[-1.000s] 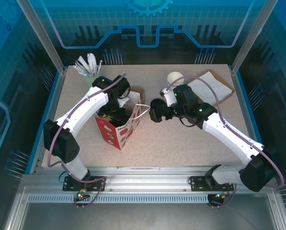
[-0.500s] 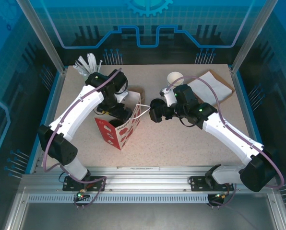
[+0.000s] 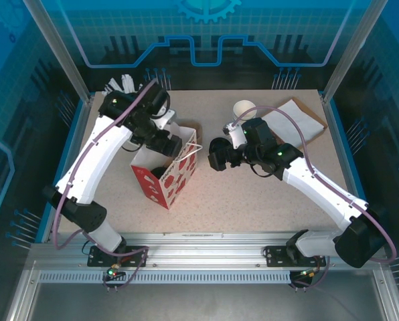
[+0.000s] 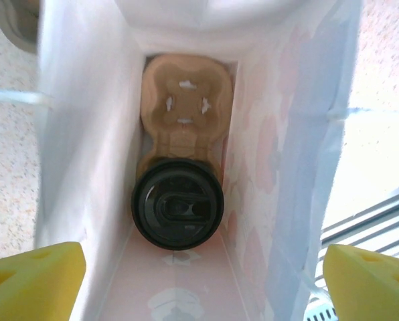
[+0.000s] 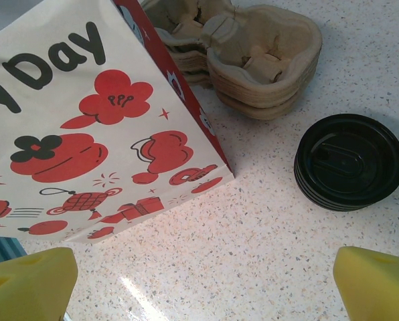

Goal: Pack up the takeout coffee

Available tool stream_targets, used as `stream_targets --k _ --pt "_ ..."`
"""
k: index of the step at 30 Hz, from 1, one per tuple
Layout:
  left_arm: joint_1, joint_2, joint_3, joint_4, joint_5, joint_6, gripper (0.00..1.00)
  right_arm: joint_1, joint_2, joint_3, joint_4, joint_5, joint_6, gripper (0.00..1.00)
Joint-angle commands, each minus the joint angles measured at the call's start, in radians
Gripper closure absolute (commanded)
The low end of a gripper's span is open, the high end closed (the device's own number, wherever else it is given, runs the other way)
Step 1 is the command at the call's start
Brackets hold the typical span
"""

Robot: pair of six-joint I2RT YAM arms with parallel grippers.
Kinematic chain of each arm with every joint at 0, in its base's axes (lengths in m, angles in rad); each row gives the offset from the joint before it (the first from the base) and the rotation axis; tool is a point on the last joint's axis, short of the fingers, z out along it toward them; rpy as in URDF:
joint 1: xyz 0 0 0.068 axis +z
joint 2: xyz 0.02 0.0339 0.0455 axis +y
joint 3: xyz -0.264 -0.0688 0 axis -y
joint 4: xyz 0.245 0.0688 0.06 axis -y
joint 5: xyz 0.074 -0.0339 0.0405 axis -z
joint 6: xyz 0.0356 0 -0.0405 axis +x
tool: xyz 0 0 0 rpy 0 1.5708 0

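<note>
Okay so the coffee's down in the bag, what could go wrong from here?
The open left gripper hangs over the bag, fingers close to its thin walls; pulling away crookedly might snag and tip it. The takeout coffee fills one slot of the carrier, the other empty, so it may sit lopsided. The open right gripper is near the lid stack and could knock it.

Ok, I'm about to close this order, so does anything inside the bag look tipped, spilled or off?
Nothing stands out. The takeout coffee sits lidded and level in one pocket of the cardboard carrier at the bottom of the bag, with no spill visible. The other pocket is empty.
</note>
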Motion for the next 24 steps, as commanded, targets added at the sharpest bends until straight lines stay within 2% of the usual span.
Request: stream_targets --k 1,5,8,12,16,18,20,24 --pt "0.003 -0.009 0.105 -0.047 -0.032 0.011 0.09 0.002 -0.029 0.030 -0.016 0.024 -0.001 0.00" --pt "0.000 -0.031 0.164 0.026 -0.008 -0.019 0.13 0.002 -0.054 0.044 -0.050 0.106 -0.028 0.00" --pt "-0.035 -0.087 0.117 0.174 0.033 -0.063 0.15 -0.016 -0.086 0.053 -0.076 0.207 -0.051 0.00" --pt "-0.115 -0.218 -0.094 0.524 0.117 -0.145 0.17 -0.116 -0.102 0.064 -0.073 0.264 -0.039 0.01" --pt "-0.132 -0.306 -0.289 0.839 0.202 -0.267 0.18 -0.258 -0.069 0.077 -0.077 0.264 -0.018 0.02" --pt "-0.140 -0.315 -0.315 0.896 0.217 -0.294 0.19 -0.337 -0.067 0.077 -0.081 0.238 -0.004 0.03" --pt "-0.150 -0.317 -0.319 0.904 0.200 -0.287 0.19 -0.376 -0.066 0.073 -0.071 0.264 -0.013 0.03" --pt "-0.140 -0.321 -0.306 0.836 0.031 -0.241 0.18 -0.391 -0.048 0.100 -0.094 0.252 -0.007 0.04"
